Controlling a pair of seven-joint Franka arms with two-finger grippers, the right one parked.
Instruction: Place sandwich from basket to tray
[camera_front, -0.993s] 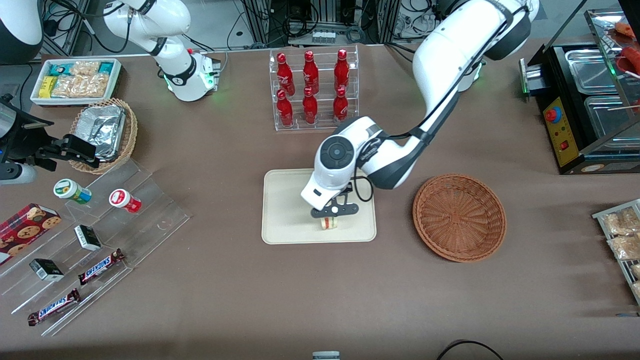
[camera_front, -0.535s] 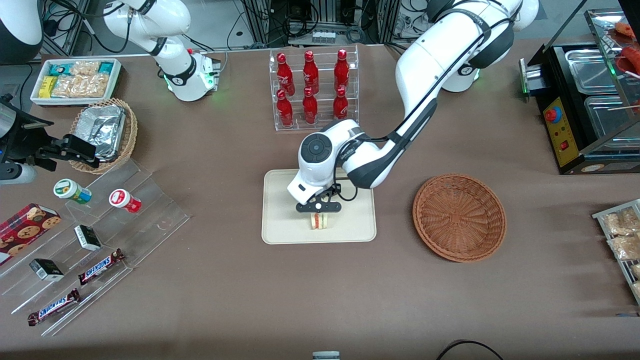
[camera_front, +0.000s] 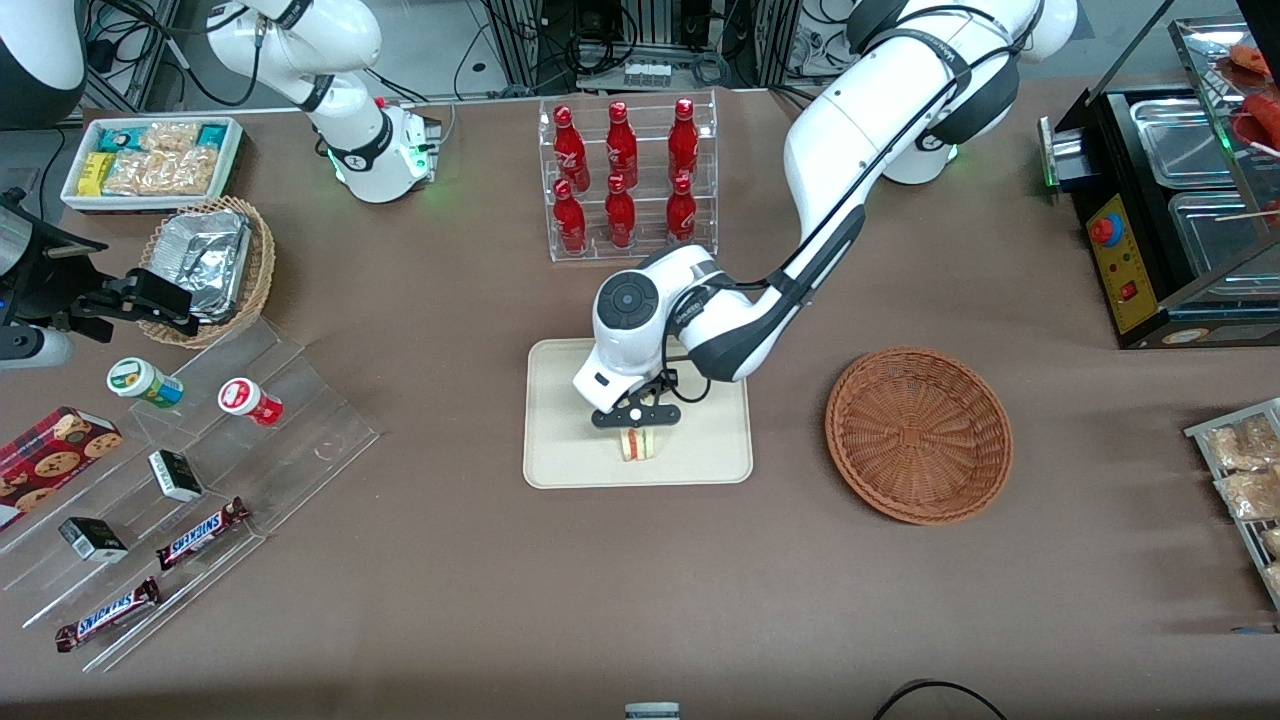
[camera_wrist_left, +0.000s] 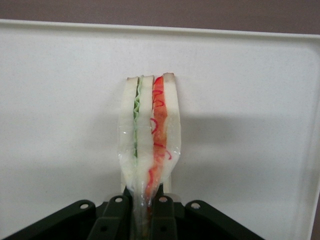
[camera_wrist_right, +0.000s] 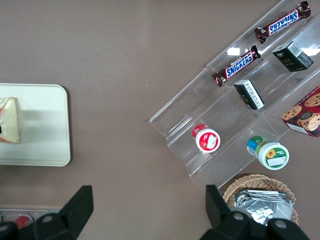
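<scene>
The sandwich is held upright on edge over the tray, pinched at its narrow end by the fingers of the end effector. In the left wrist view its layers are seen edge-on: pale bread slices with a green filling in one seam and a red-orange filling in the other, wrapped in clear film. Whether it touches the tray cannot be told. The tray is cream-white, rectangular, with rounded corners and a low rim, and lies flat on the brown surface. The basket, round, shallow and reddish-brown wicker, is set near the tray, toward the working arm's end, with nothing in it.
</scene>
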